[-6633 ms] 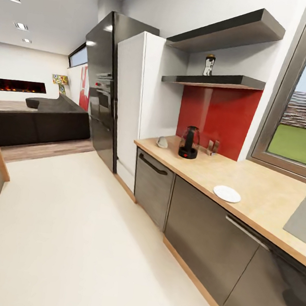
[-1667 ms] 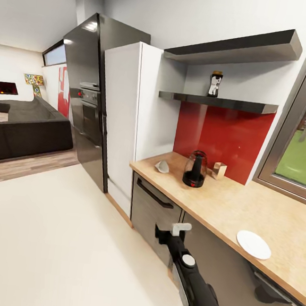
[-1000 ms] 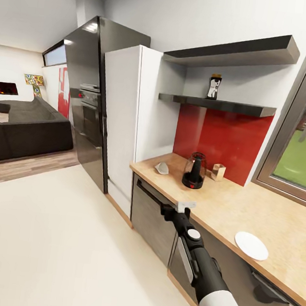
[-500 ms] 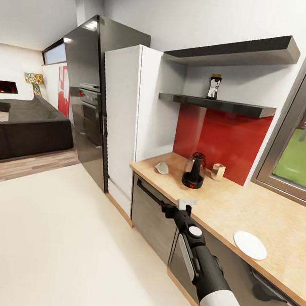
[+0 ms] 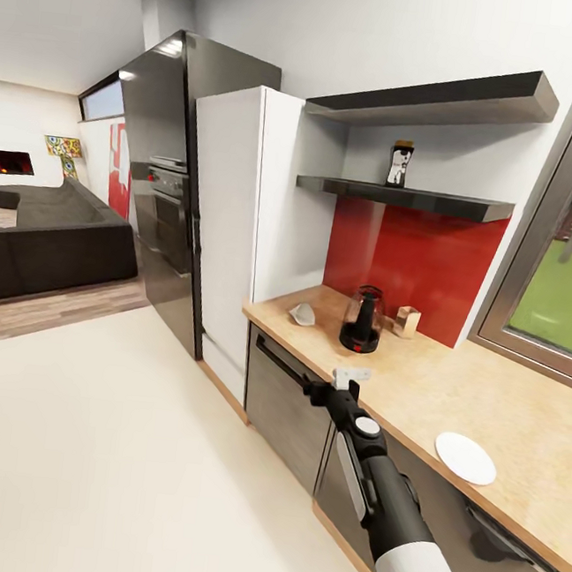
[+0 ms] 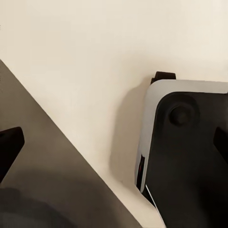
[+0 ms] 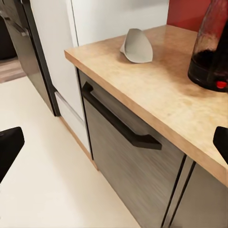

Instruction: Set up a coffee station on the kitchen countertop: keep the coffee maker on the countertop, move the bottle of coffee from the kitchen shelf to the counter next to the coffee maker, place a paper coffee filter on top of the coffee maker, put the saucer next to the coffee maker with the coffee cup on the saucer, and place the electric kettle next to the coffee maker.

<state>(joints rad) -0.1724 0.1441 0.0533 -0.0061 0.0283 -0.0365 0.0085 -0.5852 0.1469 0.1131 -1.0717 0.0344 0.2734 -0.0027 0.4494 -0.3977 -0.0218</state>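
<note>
- Beyond the right gripper (image 5: 352, 379), past its fingertips on the countertop (image 5: 435, 383): standing upright near the red backsplash (image 5: 414, 256), the electric kettle (image 5: 364, 319), red spot on its black base.
- Beside the kettle, toward the white tall cabinet (image 5: 240, 219): lying on the worktop's corner, the paper coffee filter (image 5: 301, 314), apart from the kettle; seen also in the right wrist view (image 7: 136, 45), with the kettle (image 7: 211, 52) cropped at the frame edge.
- High above and beyond the fingers: standing on the kitchen shelf (image 5: 403, 196), the bottle of coffee (image 5: 399, 164), under a thicker dark board (image 5: 432, 94).
- Well to the side of the arm, near the counter's front edge: lying flat, the saucer (image 5: 465, 457).
- Between kettle and backsplash: sitting on the worktop, a small tan block (image 5: 406, 321).
- Directly below the right fingers in the wrist view: facing them, a grey drawer front with a long black handle (image 7: 118, 121); fingertips showing dark at opposite frame edges, spread wide, pinching nothing.
- Around the left gripper (image 6: 114, 145): showing pale floor (image 6: 85, 57), a grey slanted panel (image 6: 42, 180) and part of the robot's base (image 6: 190, 152); dark tips sitting at opposite edges, spread apart, gripping nothing.
</note>
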